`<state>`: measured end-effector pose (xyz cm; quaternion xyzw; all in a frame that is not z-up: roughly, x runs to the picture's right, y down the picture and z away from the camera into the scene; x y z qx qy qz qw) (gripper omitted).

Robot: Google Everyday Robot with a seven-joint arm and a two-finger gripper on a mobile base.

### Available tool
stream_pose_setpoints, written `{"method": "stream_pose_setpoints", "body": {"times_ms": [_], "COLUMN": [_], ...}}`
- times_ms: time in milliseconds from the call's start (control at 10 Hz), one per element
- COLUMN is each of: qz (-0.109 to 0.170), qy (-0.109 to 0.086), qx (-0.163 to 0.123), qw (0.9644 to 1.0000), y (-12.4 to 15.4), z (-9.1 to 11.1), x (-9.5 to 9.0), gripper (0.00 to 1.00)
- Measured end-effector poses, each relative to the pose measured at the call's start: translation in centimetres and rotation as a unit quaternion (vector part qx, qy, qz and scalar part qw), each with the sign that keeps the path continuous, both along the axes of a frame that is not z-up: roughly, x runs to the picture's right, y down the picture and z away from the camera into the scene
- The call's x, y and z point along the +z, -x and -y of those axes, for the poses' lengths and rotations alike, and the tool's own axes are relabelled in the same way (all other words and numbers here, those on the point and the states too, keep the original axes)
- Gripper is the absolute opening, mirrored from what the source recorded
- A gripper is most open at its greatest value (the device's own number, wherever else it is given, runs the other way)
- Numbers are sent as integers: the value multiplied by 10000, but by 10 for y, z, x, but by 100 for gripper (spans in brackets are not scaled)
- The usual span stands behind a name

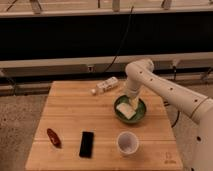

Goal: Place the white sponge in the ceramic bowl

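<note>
The dark green ceramic bowl (141,114) stands on the right half of the wooden table. The white sponge (125,110) lies inside it, on the left side, reaching up to the rim. My gripper (132,101) hangs from the white arm directly over the bowl's back part, just above the sponge's far end. I cannot tell whether it touches the sponge.
A slim white bottle (105,86) lies on its side behind and left of the bowl. A round white cup (127,143) stands in front of the bowl. A black phone (86,144) and a red object (53,137) lie at the front left of the table (75,110).
</note>
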<state>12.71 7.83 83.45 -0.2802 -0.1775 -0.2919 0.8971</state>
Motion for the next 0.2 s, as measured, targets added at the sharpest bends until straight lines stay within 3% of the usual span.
{"method": "stream_pose_setpoints", "body": {"times_ms": [200], "qz": [5], "qy": [1], "qx": [-17], "qw": [10000], "y": [1], "z": [-1], "x": [0], "gripper": [80]}}
